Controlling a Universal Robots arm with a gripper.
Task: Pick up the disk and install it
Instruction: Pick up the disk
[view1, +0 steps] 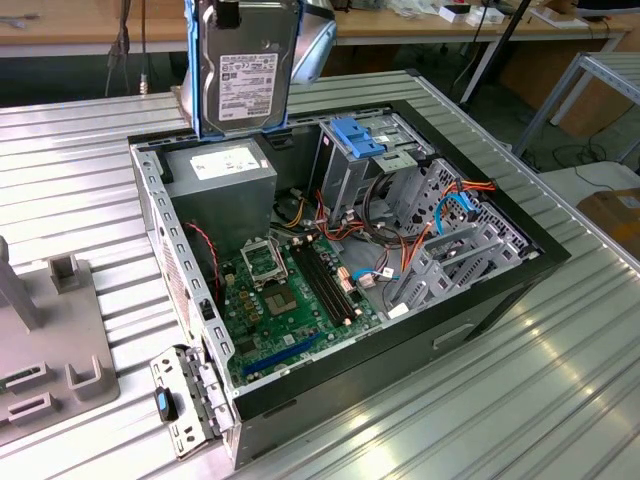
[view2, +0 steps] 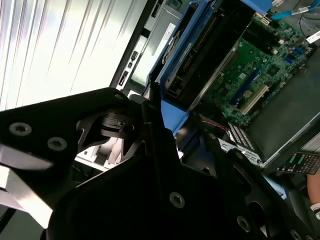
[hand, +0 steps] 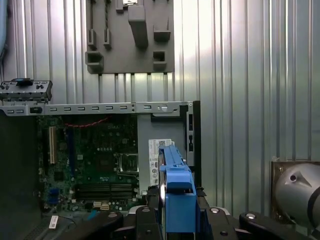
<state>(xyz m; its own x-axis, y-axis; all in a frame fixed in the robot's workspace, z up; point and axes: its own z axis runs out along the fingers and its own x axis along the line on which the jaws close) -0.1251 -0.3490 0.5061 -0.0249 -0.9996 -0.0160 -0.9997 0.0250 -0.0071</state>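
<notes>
Ribbed silver metal table (view1: 560, 400) everywhere, wooden benches (view1: 400, 25) beyond the claw (hand: 178, 216). It's clamped tight on the flat silver-grey metal disk with blue rails (view1: 245, 75), which hangs upright under it, over the open black computer case (view1: 500, 300), right above the grey power supply box (view1: 215, 200).

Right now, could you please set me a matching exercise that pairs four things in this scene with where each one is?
Things:
1. the disk
2. power supply box
3. motherboard
4. grey fixture plate

Places:
A. lying on the ribbed table, at the exterior view's left of the open case
B. flat on the case floor, green
C. held upright in the air above the case's far edge
D. inside the case in a far corner, white label on top

Pairs: 1-C, 2-D, 3-B, 4-A
</notes>
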